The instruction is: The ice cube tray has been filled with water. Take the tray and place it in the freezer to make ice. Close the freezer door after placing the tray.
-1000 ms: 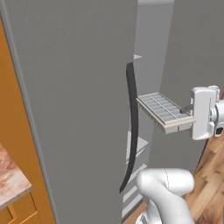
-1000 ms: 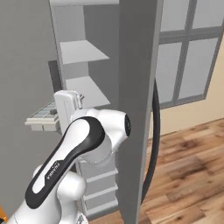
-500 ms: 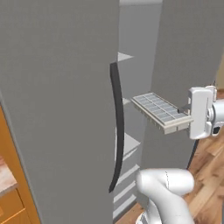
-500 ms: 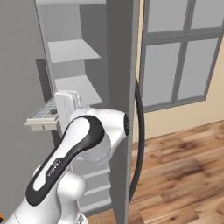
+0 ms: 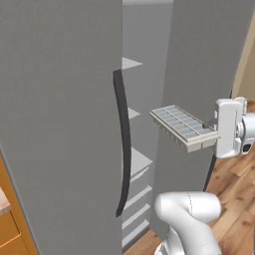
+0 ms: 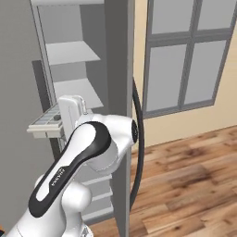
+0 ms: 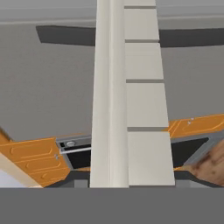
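claw (image 5: pixel 215 135): clamped on end of 1 tray (image 5: pixel 182 127) | tray: level, in the air in front of open freezer (image 5: pixel 60 124), beside shelves (image 6: pixel 71 52) | doors: 2, 1 swung open, 1 closed | handles: 2 dark (image 5: pixel 123 149)

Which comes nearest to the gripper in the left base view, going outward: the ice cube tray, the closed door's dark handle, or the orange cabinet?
1. The ice cube tray: held in the gripper, jutting left from it toward the open freezer shelves.
2. The dark handle: on the closed grey door's edge, left of the tray.
3. The orange cabinet: at the lower left corner, beyond the door.
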### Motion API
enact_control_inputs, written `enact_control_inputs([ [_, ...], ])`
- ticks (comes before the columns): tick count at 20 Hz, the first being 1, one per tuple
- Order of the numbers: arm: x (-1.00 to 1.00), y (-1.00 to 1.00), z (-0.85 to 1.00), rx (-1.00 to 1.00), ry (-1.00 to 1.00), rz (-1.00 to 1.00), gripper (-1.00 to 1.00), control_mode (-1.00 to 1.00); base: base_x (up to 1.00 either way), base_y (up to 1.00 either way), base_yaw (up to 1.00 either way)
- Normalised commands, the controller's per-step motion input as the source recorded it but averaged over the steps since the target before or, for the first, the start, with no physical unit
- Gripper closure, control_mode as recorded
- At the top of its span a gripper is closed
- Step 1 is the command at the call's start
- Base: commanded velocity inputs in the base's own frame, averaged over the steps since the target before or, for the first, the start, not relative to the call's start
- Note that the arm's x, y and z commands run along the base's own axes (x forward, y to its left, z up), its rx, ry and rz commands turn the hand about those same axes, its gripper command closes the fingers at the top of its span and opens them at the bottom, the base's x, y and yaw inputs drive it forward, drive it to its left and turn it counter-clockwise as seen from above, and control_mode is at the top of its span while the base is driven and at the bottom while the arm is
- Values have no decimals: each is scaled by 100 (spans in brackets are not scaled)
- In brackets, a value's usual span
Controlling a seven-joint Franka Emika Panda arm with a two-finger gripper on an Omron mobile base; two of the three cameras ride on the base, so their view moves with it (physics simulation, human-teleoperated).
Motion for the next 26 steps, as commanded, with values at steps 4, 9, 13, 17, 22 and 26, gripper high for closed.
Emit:
enact_control_inputs([
  [4,0,0,0,0,0,0,100,100,45,0,0],
  [9,0,0,0,0,0,0,100,100,33,0,-2],
  [13,0,0,0,0,0,0,100,100,9,0,-14],
  [17,0,0,0,0,0,0,100,100,14,0,-16],
  [22,0,0,0,0,0,0,100,100,30,0,-15],
  [26,0,0,0,0,0,0,100,100,37,0,-12],
])
